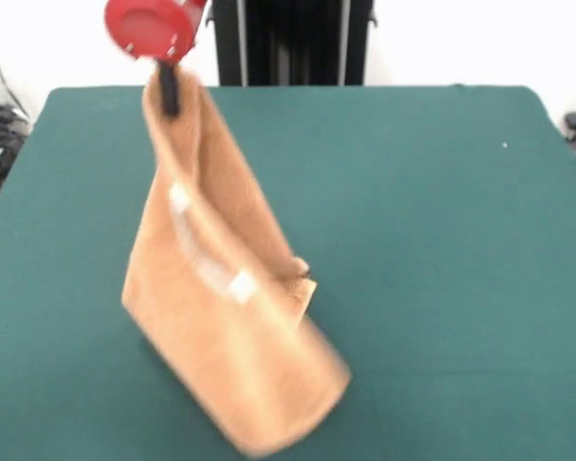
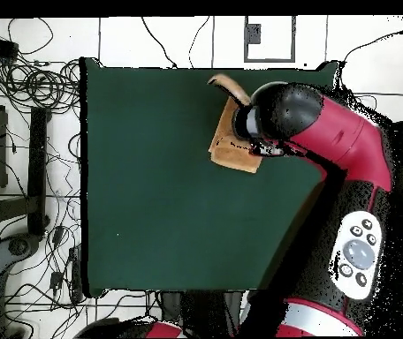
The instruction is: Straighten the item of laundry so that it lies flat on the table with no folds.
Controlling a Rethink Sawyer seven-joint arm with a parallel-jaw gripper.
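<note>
Above table point(image 1: 442, 240), towel point(image 1: 221, 317) between fingers point(image 1: 168, 91)

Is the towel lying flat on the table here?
No. The towel hangs folded from the gripper, lifted above the table.

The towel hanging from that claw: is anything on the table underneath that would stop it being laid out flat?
Nothing visible. The claw holds the towel by its top, and the green table around and below it shows no other object.
</note>
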